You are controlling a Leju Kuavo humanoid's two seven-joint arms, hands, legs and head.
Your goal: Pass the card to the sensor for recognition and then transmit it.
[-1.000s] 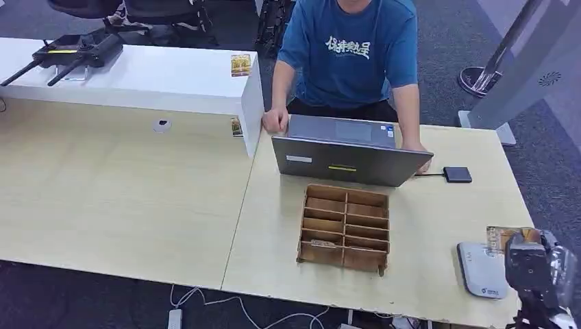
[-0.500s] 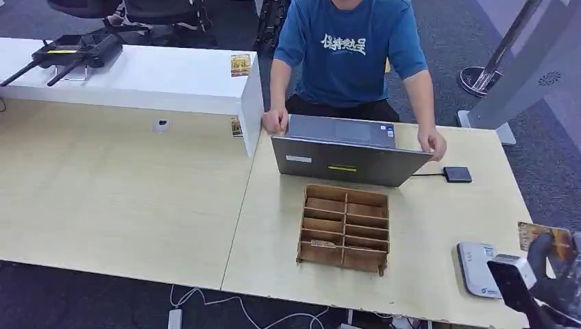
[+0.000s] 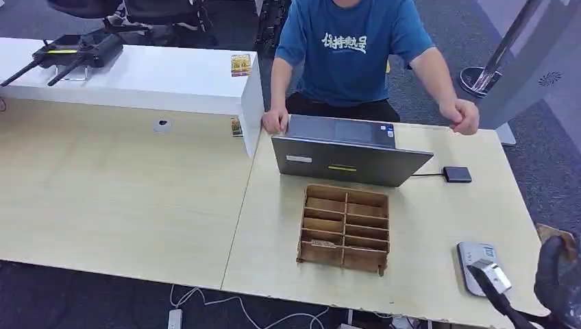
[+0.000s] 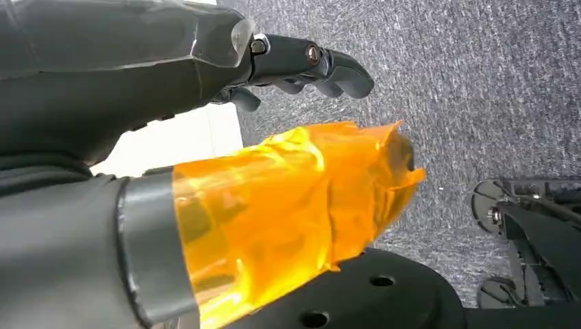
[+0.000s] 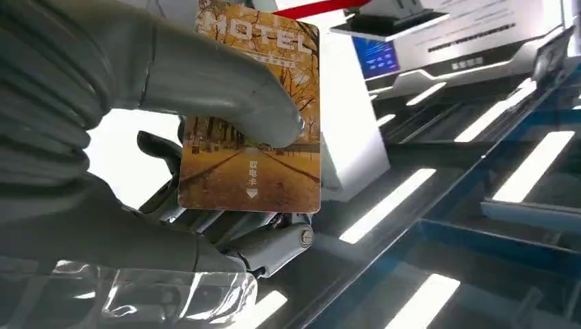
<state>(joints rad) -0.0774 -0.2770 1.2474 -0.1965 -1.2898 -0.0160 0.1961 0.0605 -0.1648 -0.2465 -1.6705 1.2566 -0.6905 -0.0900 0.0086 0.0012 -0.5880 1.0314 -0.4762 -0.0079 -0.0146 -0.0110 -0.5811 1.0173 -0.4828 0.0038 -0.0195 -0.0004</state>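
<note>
The right hand [image 5: 205,205] held the card [image 5: 250,110] pinched between its thick grey thumb, pressed on the printed face, and the darker fingers [image 5: 274,243] behind it. The card was an autumn-coloured hotel card with the word "HOTEL" along one edge. In the head view the same hand [image 3: 558,277] was at the right edge of the picture, off the right end of the worktop [image 3: 425,212], with a corner of the card [image 3: 556,233] showing above it. The white sensor [image 3: 479,264] lay on the worktop near its right front corner, just beside the hand and apart from the card.

The left hand [image 4: 301,65] hung over grey carpet [image 4: 479,82], its dark fingers loosely apart and holding nothing; orange film [image 4: 294,205] was wrapped round its thumb.

A wooden box with compartments [image 3: 344,228] stood in the middle of the worktop, with a grey laptop [image 3: 349,159] behind it. A small black box [image 3: 457,174] lay to the right of the laptop, joined to it by a cable. A person in a blue T-shirt [image 3: 349,51] sat behind the laptop, one hand [image 3: 275,120] at its corner, the other [image 3: 462,115] raised above the worktop. A second card [image 3: 240,65] stood on the white shelf [image 3: 157,79] to the left, and a black controller [image 3: 75,51] lay further along it.
</note>
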